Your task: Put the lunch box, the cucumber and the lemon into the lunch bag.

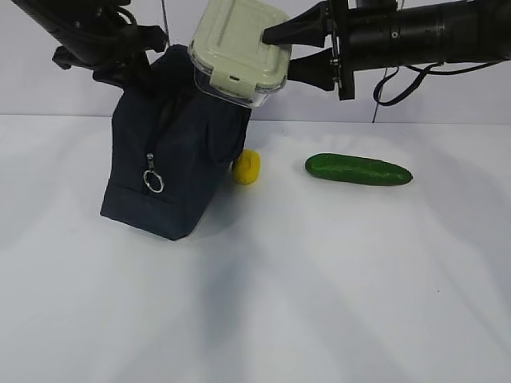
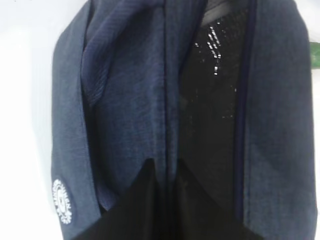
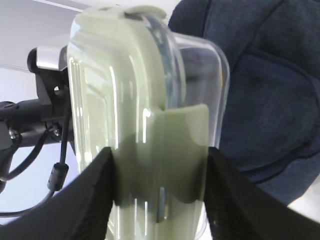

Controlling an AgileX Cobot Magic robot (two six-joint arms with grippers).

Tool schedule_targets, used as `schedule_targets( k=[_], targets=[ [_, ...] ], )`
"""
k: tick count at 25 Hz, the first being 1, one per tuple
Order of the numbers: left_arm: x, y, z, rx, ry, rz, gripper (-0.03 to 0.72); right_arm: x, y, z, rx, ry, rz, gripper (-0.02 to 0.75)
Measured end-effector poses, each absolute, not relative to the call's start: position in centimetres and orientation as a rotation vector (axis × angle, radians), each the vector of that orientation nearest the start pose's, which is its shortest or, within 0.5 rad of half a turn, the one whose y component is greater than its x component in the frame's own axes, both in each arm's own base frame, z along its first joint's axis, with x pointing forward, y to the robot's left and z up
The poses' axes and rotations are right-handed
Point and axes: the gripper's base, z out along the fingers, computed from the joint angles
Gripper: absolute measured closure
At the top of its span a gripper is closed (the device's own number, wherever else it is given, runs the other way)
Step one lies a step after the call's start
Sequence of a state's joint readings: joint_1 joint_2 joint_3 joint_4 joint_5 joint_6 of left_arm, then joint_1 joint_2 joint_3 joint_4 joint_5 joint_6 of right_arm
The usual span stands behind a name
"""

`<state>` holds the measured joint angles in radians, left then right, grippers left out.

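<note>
Above the boxy navy fabric lunch bag (image 1: pixel 172 152), pinched at its rim by the closed left gripper (image 2: pixel 167 172), the right gripper (image 1: pixel 289 54) clamped the clear, sage-lidded lunch box (image 1: pixel 239 49), tilted over the opening just below and to its left

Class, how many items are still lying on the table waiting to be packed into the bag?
2: the lemon beside the lunch bag, and the cucumber further right. The lunch box is held above the bag.

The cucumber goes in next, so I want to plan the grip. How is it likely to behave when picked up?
The cucumber looks glossy, so it may slip between fingers. Its round body lying on the table suggests it could roll if nudged sideways. It seems stiff, not floppy.
</note>
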<state>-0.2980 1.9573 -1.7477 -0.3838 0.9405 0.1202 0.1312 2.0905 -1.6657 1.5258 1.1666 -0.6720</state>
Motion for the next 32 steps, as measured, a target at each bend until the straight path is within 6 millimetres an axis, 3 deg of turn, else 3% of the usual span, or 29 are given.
schedule_targets(
  k=[9, 19, 26, 32],
  targets=[
    [40.4, -17.4, 28.7, 0.389, 2.598, -0.58, 0.664, 43.5, 14.3, 27.2, -0.164, 2.117, 1.722, 0.337],
    [40.3, -17.6, 28.8, 0.374, 2.601, -0.595, 0.664, 44.1, 14.3, 27.7, -0.119, 2.039, 1.717, 0.337],
    [40.3, -17.8, 28.8, 0.368, 2.595, -0.613, 0.664, 44.8, 14.2, 26.4, -0.076, 2.048, 1.691, 0.337],
    [40.1, -18.4, 28.8, 0.368, 2.594, -0.644, 0.664, 45.3, 14.1, 26.4, -0.033, 2.01, 1.66, 0.337]
  ],
)
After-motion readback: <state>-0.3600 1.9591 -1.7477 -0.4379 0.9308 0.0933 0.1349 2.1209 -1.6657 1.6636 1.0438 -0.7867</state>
